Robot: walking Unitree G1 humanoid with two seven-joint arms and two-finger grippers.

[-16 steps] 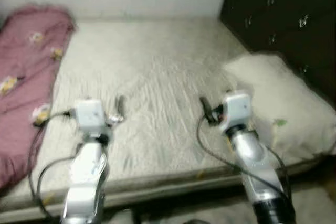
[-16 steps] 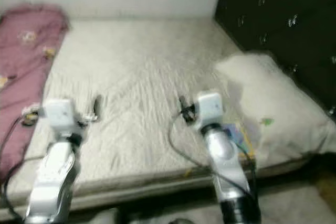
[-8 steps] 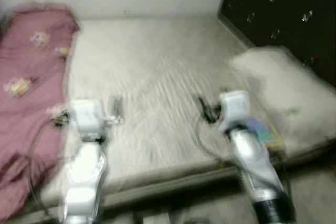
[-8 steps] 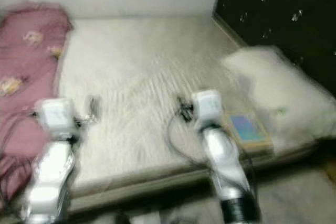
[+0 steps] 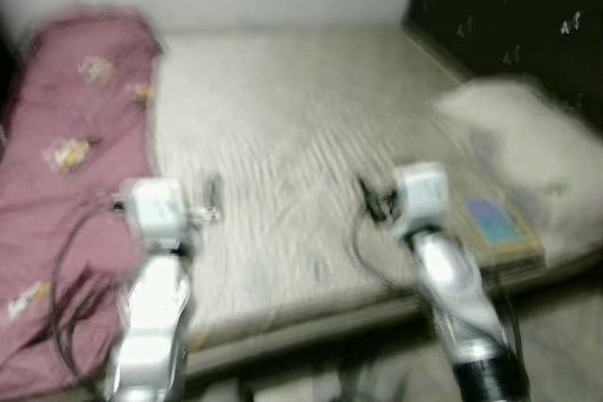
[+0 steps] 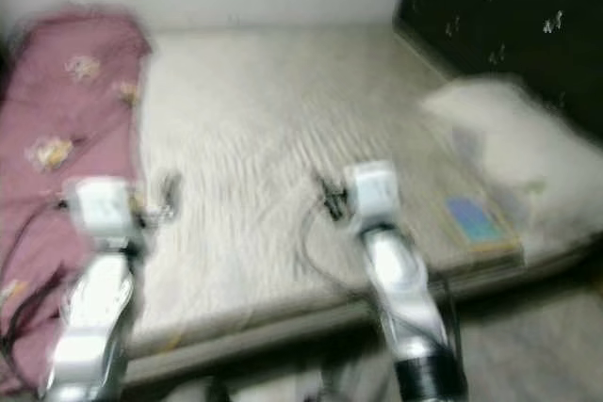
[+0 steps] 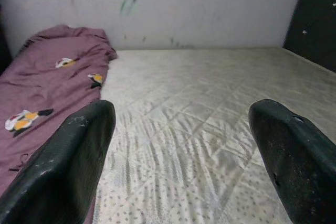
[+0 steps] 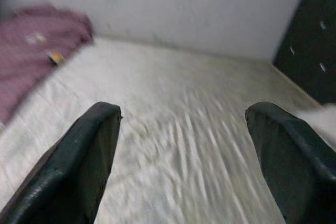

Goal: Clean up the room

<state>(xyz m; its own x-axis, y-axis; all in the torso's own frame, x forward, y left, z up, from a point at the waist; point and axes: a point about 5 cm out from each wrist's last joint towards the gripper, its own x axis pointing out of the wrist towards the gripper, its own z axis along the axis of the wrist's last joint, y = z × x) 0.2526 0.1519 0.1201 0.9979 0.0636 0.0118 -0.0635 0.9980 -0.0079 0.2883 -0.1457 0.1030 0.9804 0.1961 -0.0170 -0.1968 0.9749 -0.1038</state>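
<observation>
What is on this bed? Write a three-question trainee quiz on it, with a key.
1. True or false: the maroon blanket lies on the robot's right side of the mattress.
2. Which thing lies next to the white pillow, near the mattress edge? A) a flat item with a blue cover B) a cup C) a shoe
3. Fill in: the left gripper and the right gripper each have their two fingers ____, with nothing between them.

Key: 1 false, it lies on the left; 2 A; 3 open.
</observation>
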